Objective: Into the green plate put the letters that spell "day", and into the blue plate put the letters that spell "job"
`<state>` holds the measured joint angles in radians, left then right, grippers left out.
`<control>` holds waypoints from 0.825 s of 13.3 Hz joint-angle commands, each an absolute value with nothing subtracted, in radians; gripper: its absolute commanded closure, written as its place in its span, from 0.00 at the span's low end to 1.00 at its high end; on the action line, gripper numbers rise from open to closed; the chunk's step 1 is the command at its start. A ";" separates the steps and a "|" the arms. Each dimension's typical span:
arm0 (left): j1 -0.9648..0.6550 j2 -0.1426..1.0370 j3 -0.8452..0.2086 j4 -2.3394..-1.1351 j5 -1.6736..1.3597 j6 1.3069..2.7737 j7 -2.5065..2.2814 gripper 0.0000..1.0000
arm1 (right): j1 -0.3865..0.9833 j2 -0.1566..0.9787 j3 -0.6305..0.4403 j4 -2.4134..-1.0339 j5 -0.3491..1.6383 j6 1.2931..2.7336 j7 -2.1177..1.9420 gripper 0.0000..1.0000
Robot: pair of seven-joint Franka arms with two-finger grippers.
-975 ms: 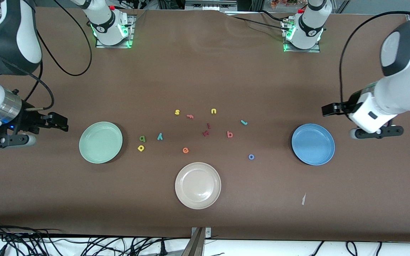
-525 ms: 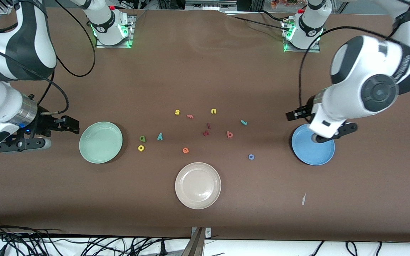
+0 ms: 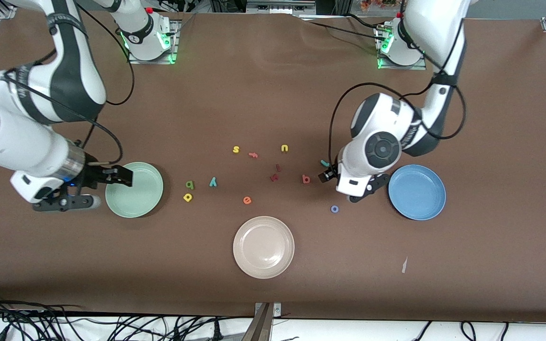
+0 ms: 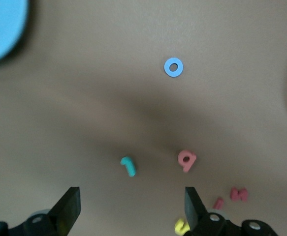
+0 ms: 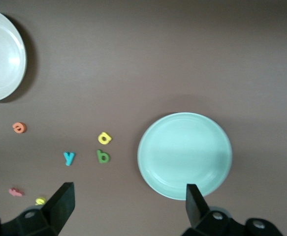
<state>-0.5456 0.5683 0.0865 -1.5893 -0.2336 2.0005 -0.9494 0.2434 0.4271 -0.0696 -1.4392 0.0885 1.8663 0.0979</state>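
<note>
My left hand hangs over the counter just beside the teal hooked letter and the salmon-pink letter, fingers spread wide and holding nothing. The blue ring "o" lies nearer the front camera, and the blue plate sits empty toward my left arm's end.

My right hand hovers over the rim of the green plate, fingers apart and empty. The dark green letter, yellow letter and teal "y" lie beside that plate on open counter. The beige plate sits nearest the camera.
</note>
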 commanded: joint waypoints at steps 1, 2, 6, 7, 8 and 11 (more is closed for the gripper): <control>-0.619 0.474 0.103 -1.838 -0.249 2.242 -1.017 0.06 | 0.215 0.403 0.014 -1.595 0.075 2.012 0.146 0.00; -0.653 0.463 0.103 -1.911 -0.247 2.346 -1.050 0.05 | 0.215 0.402 0.035 -1.658 0.051 2.092 0.146 0.00; -0.703 0.472 0.103 -2.066 -0.245 2.591 -1.088 0.04 | 0.212 0.413 0.083 -1.836 0.009 2.299 0.147 0.00; -0.700 0.472 0.103 -2.066 -0.245 2.589 -1.086 0.04 | 0.212 0.417 0.095 -1.882 -0.015 2.354 0.147 0.00; -0.693 0.479 0.103 -2.066 -0.245 2.589 -1.078 0.04 | 0.212 0.428 0.112 -1.919 -0.062 2.411 0.147 0.00; -0.678 0.489 0.103 -2.066 -0.244 2.591 -1.068 0.08 | 0.210 0.440 0.117 -2.005 -0.095 2.496 0.149 0.00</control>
